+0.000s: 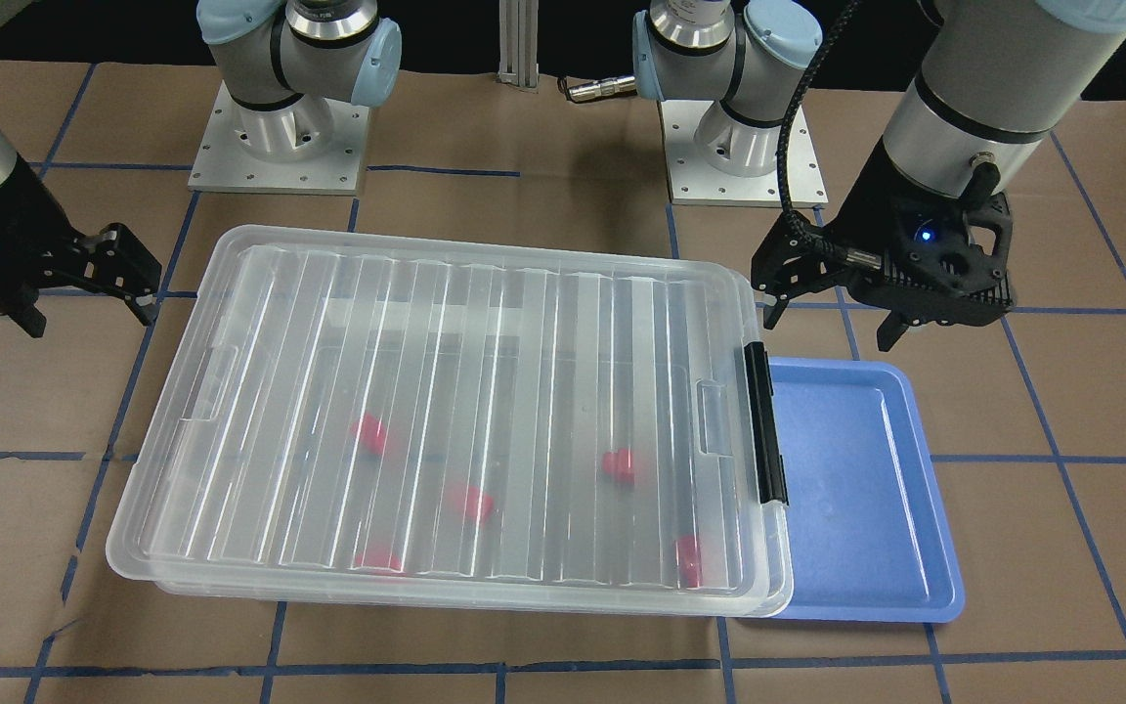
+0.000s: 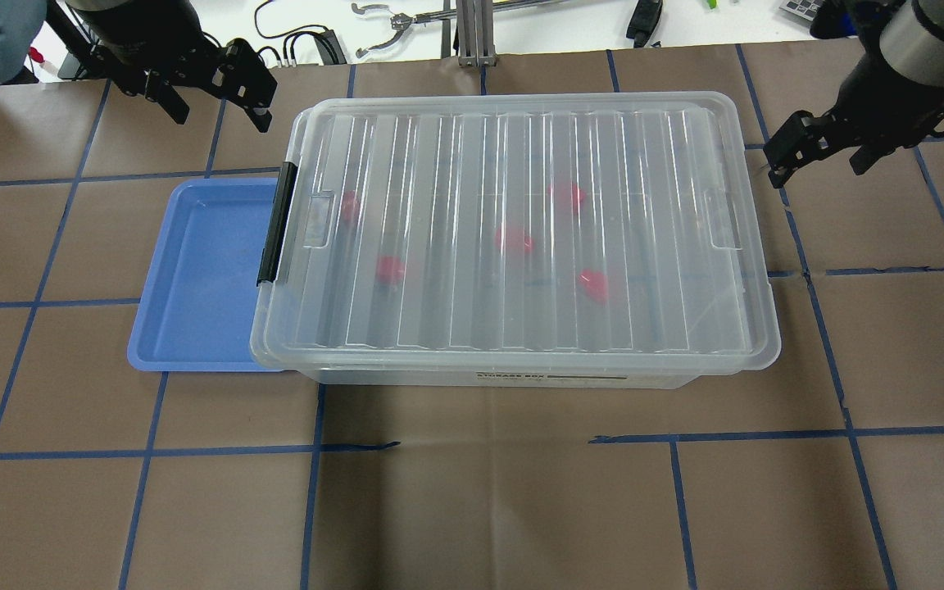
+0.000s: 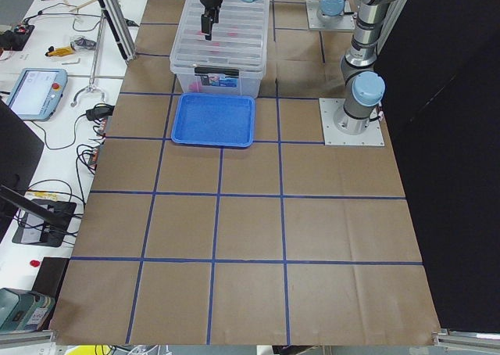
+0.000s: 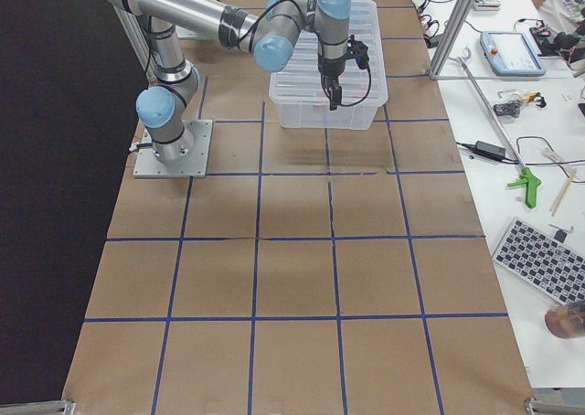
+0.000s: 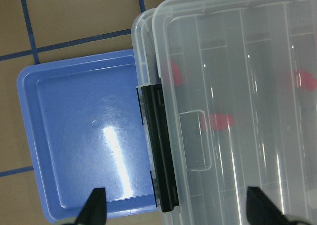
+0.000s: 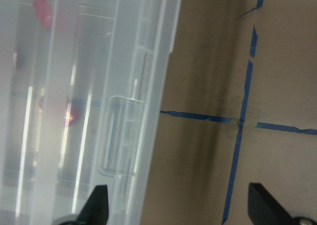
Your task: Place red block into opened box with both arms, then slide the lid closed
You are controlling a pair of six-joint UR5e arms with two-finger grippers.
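Observation:
The ribbed translucent lid (image 1: 446,411) (image 2: 513,156) lies flat over the clear box (image 2: 521,377). At the end with the black bar (image 1: 763,420) (image 5: 161,150), a narrow strip of the box rim shows beyond the lid. Several red blocks, five of them (image 1: 619,464) (image 2: 513,239), lie inside and show blurred through the lid. My left gripper (image 1: 829,328) (image 2: 222,115) hangs open and empty beyond the bar end, above the far corner. My right gripper (image 1: 89,318) (image 2: 816,170) is open and empty just off the opposite short end, apart from the lid.
A blue tray (image 1: 866,489) (image 2: 201,270) lies against the bar end of the box, with nothing in it. Brown paper with blue tape lines covers the table. The two arm bases (image 1: 280,147) stand behind the box. Cables and tools lie on the benches beyond the table.

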